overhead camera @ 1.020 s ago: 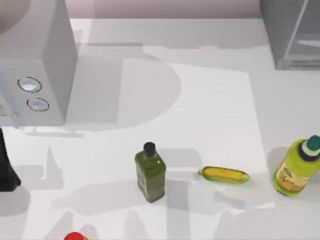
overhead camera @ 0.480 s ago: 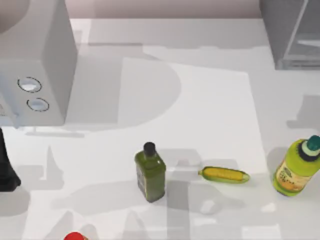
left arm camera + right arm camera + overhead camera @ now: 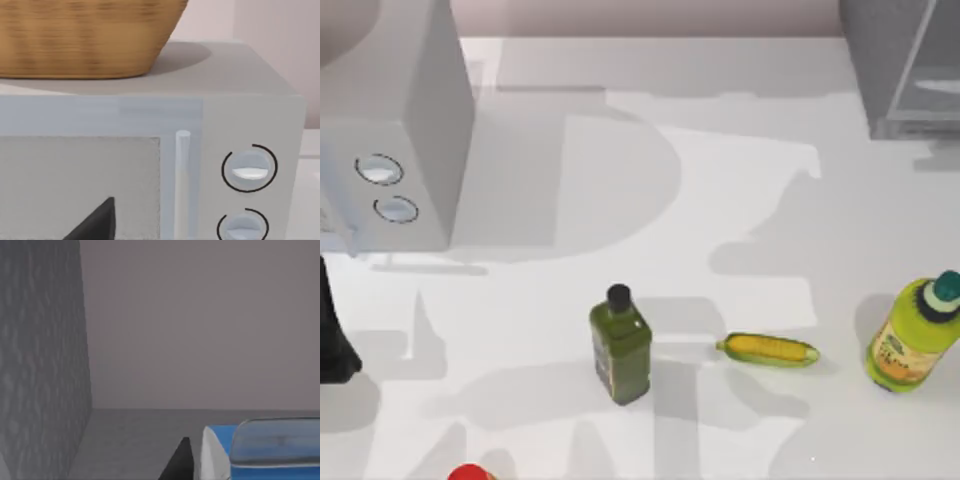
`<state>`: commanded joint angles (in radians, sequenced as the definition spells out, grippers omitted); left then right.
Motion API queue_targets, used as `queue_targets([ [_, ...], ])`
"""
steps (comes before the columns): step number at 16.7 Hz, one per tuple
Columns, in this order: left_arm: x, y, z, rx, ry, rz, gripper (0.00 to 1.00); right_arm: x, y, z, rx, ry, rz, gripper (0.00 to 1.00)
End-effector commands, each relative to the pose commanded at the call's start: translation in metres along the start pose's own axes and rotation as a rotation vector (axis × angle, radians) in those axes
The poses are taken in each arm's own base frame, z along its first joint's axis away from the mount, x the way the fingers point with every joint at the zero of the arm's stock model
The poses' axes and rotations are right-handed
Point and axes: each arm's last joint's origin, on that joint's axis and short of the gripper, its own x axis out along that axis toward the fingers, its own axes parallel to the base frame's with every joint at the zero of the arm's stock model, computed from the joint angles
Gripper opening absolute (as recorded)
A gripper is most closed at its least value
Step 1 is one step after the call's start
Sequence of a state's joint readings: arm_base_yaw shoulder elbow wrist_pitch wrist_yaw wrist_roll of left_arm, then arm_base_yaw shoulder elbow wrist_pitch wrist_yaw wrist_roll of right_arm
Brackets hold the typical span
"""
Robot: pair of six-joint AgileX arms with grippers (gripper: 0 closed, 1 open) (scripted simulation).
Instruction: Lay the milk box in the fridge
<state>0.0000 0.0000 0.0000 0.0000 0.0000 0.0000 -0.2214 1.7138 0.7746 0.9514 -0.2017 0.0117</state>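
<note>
the white, blue-topped milk box [image 3: 260, 452] is seen inside the dark grey metallic fridge [image 3: 42, 355], apparently carried, not yet laid; finger state cannot be told.

My left arm [image 3: 332, 330] sits at the table's nine o'clock edge. A dark finger [image 3: 181, 460] of my right claw touches the milk box [image 3: 260, 450].

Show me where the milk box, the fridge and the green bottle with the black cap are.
milk box [image 3: 220, 452]: right wrist view, on its white side under the blue top.
fridge [image 3: 880, 60]: top view, on its dark grey side wall.
green bottle [image 3: 620, 350]: top view, on its body below the black cap.
</note>
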Motion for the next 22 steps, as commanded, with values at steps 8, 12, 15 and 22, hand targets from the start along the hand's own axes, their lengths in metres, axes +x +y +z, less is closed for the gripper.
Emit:
queue_targets([
  [8, 0.0, 0.0, 0.0, 0.0, 0.0, 0.0, 1.0, 0.056, -0.033, -0.088, 0.008, 0.011, 0.003, 0.0],
  [12, 0.0, 0.0, 0.0, 0.0, 0.0, 0.0, 1.0, 0.057, -0.034, -0.09, 0.008, 0.011, 0.003, 0.0],
  [15, 0.0, 0.0, 0.0, 0.0, 0.0, 0.0, 1.0, 0.057, -0.031, -0.091, 0.012, 0.019, 0.008, 0.0],
  [22, 0.0, 0.0, 0.0, 0.0, 0.0, 0.0, 1.0, 0.117, -0.037, -0.083, 0.009, 0.0, 0.004, 0.0],
])
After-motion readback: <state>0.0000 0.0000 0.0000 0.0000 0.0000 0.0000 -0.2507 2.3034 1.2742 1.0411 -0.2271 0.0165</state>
